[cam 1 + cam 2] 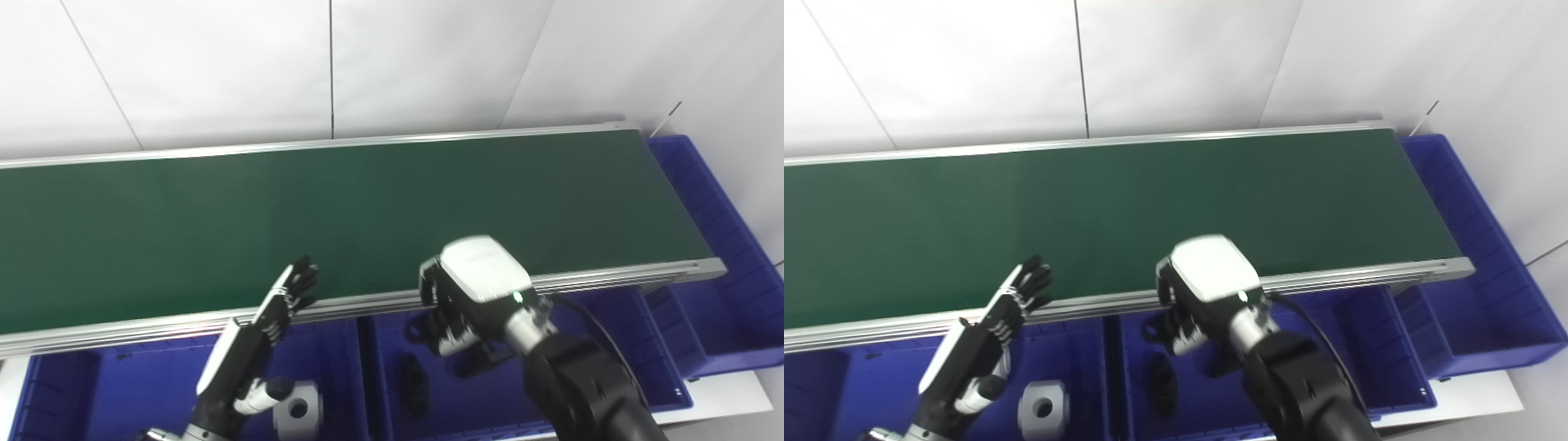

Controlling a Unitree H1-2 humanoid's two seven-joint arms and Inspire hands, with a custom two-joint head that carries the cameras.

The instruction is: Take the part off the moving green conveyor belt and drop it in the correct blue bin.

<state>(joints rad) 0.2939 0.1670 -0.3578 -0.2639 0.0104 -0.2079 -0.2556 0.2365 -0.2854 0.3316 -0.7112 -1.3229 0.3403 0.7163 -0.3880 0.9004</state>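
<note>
The green conveyor belt [343, 208] carries no part in either view. My right hand [471, 300] hangs over the middle blue bin [612, 349], just in front of the belt's front rail. Its fingers are curled down around a small black ring-shaped part [416, 331]. A second black part [413, 383] lies on that bin's floor below the hand. My left hand [269, 324] is open with its fingers straight, raised over the left blue bin [122, 380], fingertips reaching the rail. A grey part with a round hole [1044, 407] rests in the left bin.
A long blue bin [704, 184] wraps round the belt's right end. The aluminium front rail [612, 278] runs between belt and bins. A divider wall [362, 367] separates the left and middle bins. White wall panels stand behind the belt.
</note>
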